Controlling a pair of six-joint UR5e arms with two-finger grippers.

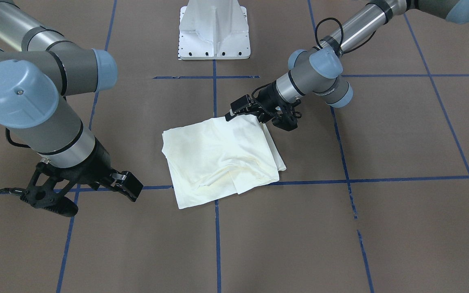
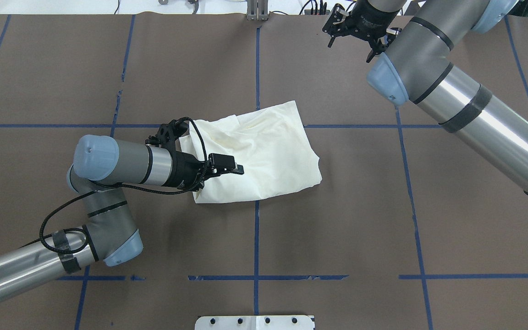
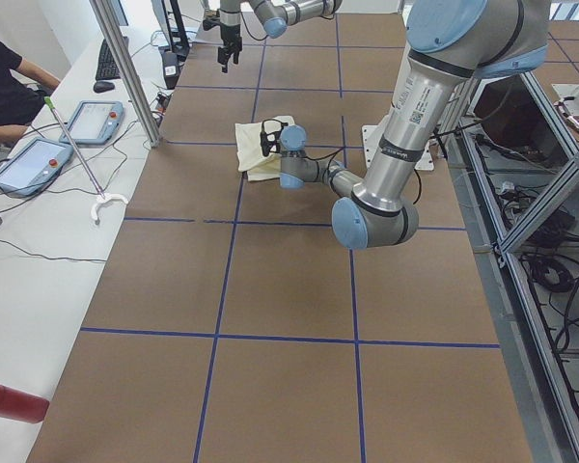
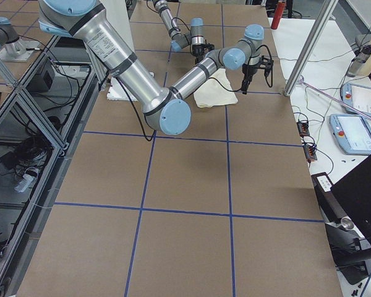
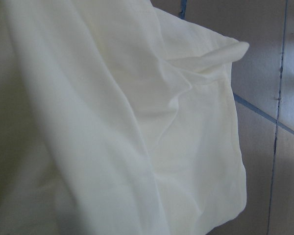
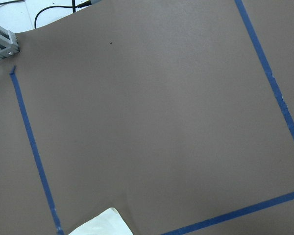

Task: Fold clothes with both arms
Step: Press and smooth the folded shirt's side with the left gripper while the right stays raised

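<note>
The cream-white shirt (image 1: pixel 218 156) lies folded into a rough square at the table's middle, plain side up, also in the overhead view (image 2: pixel 264 156). No print shows. My left gripper (image 1: pixel 236 116) lies low and nearly level at the shirt's robot-side corner, fingers wide open over the cloth edge (image 2: pixel 240 170). The left wrist view is filled by creased cloth (image 5: pixel 137 122) very close up. My right gripper (image 1: pixel 130 189) hangs high, away from the shirt, with a wide gap between its fingers and nothing in them (image 2: pixel 344 20). A shirt corner (image 6: pixel 100 223) shows in the right wrist view.
The brown table cover carries blue tape lines (image 1: pixel 216 240). The white pedestal (image 1: pixel 214 30) stands at the robot's side. Operator tablets (image 3: pixel 39 159) and cables lie on a side bench. A red cylinder (image 3: pixel 10 400) lies at the table's left end.
</note>
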